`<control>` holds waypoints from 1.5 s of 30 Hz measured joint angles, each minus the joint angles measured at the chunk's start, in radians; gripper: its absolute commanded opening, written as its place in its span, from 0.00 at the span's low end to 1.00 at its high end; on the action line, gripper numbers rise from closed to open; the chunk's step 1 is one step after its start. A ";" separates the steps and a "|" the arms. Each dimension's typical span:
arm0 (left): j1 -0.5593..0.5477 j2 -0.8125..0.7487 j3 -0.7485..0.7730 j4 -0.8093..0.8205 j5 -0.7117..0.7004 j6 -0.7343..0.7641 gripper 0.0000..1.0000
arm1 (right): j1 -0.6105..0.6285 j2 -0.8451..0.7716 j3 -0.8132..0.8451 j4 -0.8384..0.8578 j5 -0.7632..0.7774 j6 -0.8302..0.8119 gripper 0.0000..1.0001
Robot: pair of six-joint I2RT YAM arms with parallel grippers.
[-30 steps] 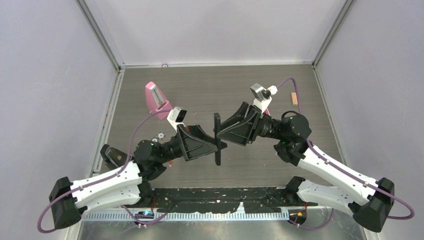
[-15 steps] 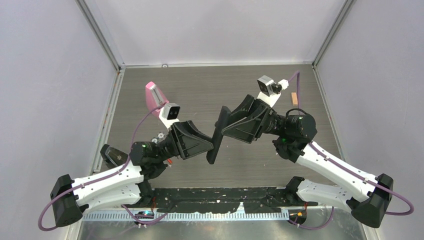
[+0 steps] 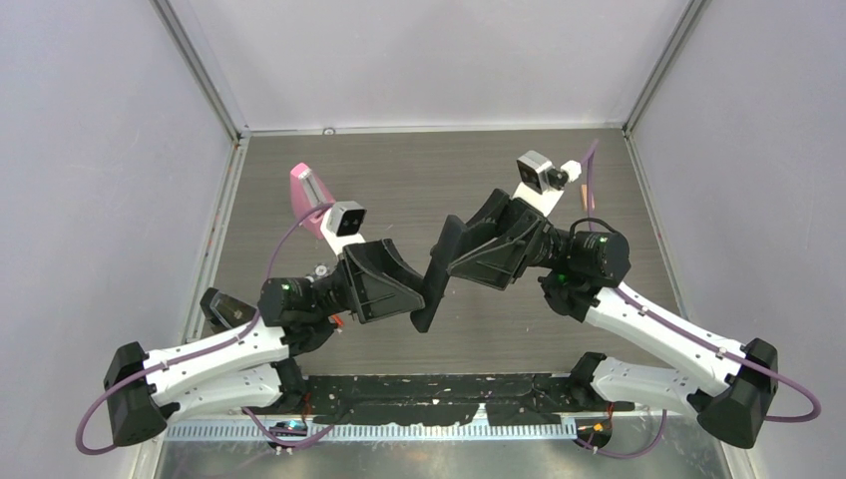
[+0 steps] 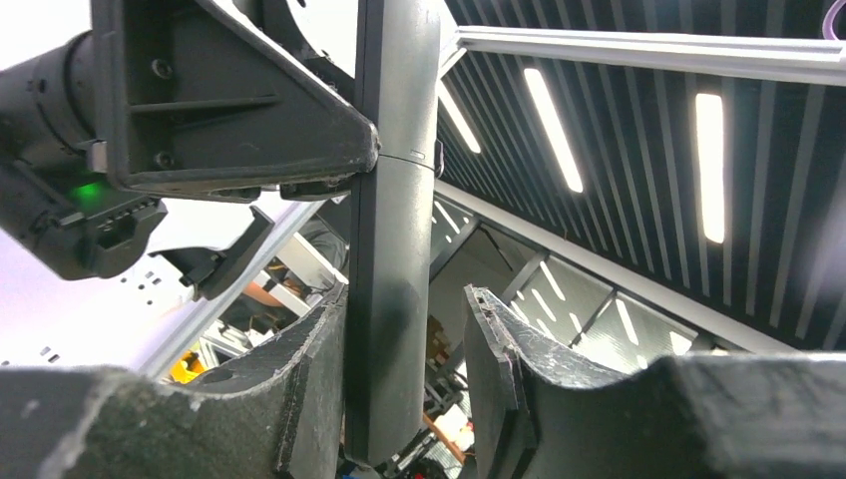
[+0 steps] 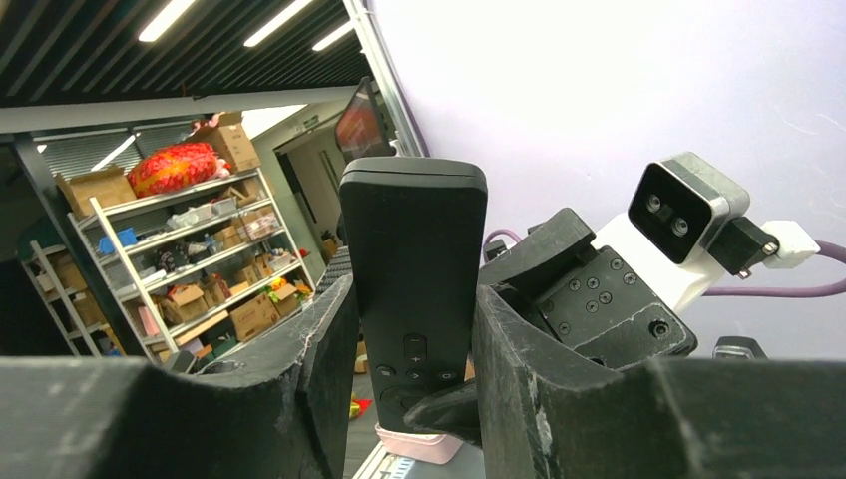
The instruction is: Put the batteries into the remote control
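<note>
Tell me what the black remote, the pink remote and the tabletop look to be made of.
Black remote: likely plastic with a matte finish; it has a smooth, dull shell and moulded buttons.
Pink remote: probably plastic, going by its smooth, evenly pink body; it is too small to judge the sheen.
Tabletop: dark wood-grain surface, perhaps laminate; it shows fine parallel streaks and little shine.

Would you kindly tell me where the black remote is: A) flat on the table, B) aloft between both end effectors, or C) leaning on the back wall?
B: the black remote sits between the right end effector and the left end effector, off the table.
</note>
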 measured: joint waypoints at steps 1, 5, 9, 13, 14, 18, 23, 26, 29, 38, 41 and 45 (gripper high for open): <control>-0.003 0.007 0.008 0.000 0.007 0.000 0.43 | 0.001 0.007 0.000 0.021 -0.005 0.005 0.15; -0.019 0.029 0.022 0.001 0.029 -0.001 0.32 | 0.004 0.030 0.000 0.062 -0.019 0.016 0.15; -0.023 0.038 0.024 -0.003 0.040 -0.003 0.16 | 0.005 0.041 0.000 0.080 -0.029 0.023 0.15; -0.030 0.038 0.024 0.002 0.051 -0.011 0.00 | 0.010 0.041 0.000 0.095 -0.045 0.023 0.26; -0.033 0.038 0.024 0.004 0.052 -0.013 0.00 | 0.011 0.041 0.000 0.099 -0.048 0.023 0.34; -0.034 0.037 0.024 0.008 0.051 -0.004 0.00 | 0.011 0.037 -0.005 0.101 -0.042 0.019 0.70; -0.034 -0.030 0.010 -0.102 0.037 0.095 0.00 | 0.004 -0.048 -0.063 -0.058 0.032 -0.032 0.84; -0.034 -0.126 0.020 -0.333 0.017 0.228 0.00 | 0.004 -0.152 -0.066 -0.294 0.101 -0.122 0.89; -0.034 -0.200 0.091 -0.621 -0.017 0.377 0.00 | 0.004 -0.254 -0.064 -0.497 0.160 -0.201 0.91; -0.034 -0.212 0.282 -1.162 -0.055 0.697 0.00 | 0.004 -0.352 0.051 -0.982 0.249 -0.386 0.91; -0.034 -0.182 0.319 -1.285 -0.052 0.769 0.00 | 0.004 -0.346 0.093 -1.087 0.256 -0.436 0.91; -0.034 -0.146 0.344 -1.397 -0.027 0.841 0.00 | 0.004 -0.308 0.142 -1.189 0.247 -0.489 0.84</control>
